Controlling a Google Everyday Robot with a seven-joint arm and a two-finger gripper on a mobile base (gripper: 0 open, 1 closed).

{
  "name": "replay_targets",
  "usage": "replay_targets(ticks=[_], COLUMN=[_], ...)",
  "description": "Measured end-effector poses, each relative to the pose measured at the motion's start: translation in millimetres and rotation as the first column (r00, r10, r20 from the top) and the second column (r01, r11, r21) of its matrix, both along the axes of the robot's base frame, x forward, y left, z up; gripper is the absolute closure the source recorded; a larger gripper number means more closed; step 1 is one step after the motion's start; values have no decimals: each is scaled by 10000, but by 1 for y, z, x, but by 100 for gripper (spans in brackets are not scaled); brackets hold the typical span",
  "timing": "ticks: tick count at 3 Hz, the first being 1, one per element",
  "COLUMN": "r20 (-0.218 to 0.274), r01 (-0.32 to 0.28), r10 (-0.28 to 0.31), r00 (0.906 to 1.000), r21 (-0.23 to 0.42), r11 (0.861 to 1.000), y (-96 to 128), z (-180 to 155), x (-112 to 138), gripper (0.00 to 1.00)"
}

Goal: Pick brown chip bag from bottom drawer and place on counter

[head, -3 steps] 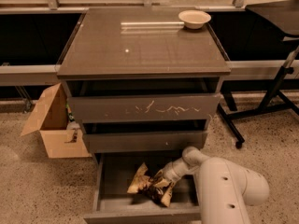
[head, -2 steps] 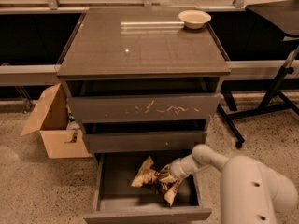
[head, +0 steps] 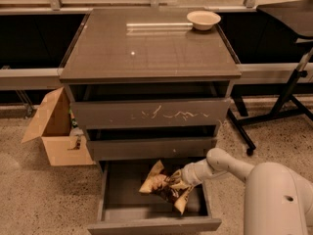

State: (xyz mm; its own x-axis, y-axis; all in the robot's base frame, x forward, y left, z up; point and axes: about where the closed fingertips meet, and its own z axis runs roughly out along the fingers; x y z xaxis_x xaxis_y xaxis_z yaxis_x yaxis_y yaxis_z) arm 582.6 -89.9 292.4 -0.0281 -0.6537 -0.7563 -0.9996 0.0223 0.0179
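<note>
The brown chip bag (head: 164, 186) is a crinkly dark-brown bag with tan ends, held up over the open bottom drawer (head: 117, 195), near its right half. My gripper (head: 182, 179) reaches in from the right on a white arm and is shut on the bag's right end. The bag hangs tilted, above the grey drawer floor. The counter (head: 146, 45) is the glossy dark top of the cabinet, well above the gripper.
A cream bowl (head: 203, 19) sits at the counter's back right corner. The scratched upper drawer front (head: 151, 114) and the middle drawer (head: 151, 147) overhang the bottom drawer. An open cardboard box (head: 54, 129) stands left of the cabinet. A black table's legs (head: 288, 102) stand right.
The gripper has lifted the chip bag up from the drawer floor and moved it slightly right and back. The arm has drawn to the right.
</note>
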Motion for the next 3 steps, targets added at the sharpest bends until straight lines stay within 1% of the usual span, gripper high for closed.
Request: replay_targets(ticks=[1, 2, 3], r20=[-3, 406, 1625], r01=[-172, -286, -167], r10=[172, 293, 300], r00=[9999, 9987, 9863], r21=[0, -181, -825], r11=[9999, 9994, 9965], y=[2, -4, -20], z=[4, 31, 96], x=[-3, -14, -27], gripper=[100, 100, 100])
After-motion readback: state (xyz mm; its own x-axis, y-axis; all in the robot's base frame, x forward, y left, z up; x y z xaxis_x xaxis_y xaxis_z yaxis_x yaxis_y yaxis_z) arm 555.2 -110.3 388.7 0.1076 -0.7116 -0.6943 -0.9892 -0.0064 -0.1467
